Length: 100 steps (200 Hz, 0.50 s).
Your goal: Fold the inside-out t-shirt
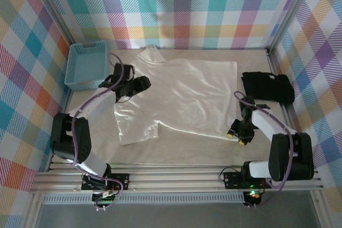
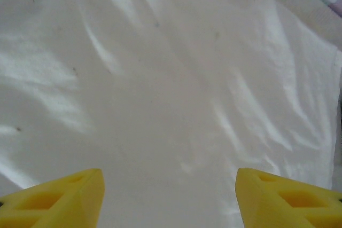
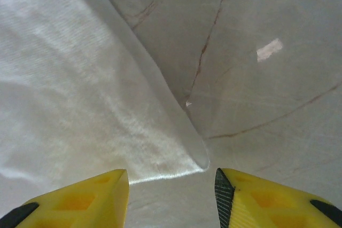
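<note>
White thin cotton short-sleeved t-shirt [image 1: 184, 92]: spread out mostly flat over the middle of the pale marbled table [image 1: 187, 150], wrinkled. One sleeve points to the near-left, the other lies at the far edge. The straight hem side faces right.

Left gripper [image 1: 140, 84]: over the shirt's left part, just right of the light-blue plastic slotted basket [image 1: 85, 65] in the far-left corner. On my left wrist camera the yellow fingertips [image 2: 64, 198] stand wide apart with nothing between them; left gripper [image 2: 170, 196] is released, with rumpled white cloth [image 2: 171, 78] below and ahead of it.

Right gripper [image 1: 237, 138]: at the shirt's near-right corner, near side of the black folded garment [image 1: 267, 86] lying along the right edge. On my right wrist camera the right gripper [image 3: 171, 196] is spread, empty. The shirt's corner [image 3: 80, 89] ends just ahead of the gap between my fingers, lying on the veined tabletop [image 3: 267, 78]. Whether the fingertips touch the cloth: cannot tell.
</note>
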Available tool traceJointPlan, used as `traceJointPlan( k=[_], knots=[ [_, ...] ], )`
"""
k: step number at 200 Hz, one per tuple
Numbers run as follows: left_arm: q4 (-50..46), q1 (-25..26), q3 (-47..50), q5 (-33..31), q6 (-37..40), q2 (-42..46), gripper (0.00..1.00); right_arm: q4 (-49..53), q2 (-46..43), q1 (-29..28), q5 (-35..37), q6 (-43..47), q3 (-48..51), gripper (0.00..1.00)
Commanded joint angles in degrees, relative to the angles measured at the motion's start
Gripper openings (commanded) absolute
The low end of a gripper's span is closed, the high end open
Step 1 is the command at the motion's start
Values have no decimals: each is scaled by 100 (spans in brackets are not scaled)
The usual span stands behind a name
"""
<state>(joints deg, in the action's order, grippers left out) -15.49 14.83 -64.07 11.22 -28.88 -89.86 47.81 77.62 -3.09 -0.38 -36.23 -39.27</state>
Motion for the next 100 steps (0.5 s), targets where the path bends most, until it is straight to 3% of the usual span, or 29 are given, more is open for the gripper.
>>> traceJointPlan(
  k=[1, 64, 100],
  knots=[
    [-286, 11, 176, -176, 139, 374, 66, -212, 222, -42, 136, 34, -63, 46],
    [-1022, 305, 1057, -596, 217, 1248, 66, -642, 508, -42, 85, 303, 38, 23],
    [-1617, 397, 1662, -1088, -223, 1768, 66, -868, 391, -42, -144, 486, 4, 12]
  ],
)
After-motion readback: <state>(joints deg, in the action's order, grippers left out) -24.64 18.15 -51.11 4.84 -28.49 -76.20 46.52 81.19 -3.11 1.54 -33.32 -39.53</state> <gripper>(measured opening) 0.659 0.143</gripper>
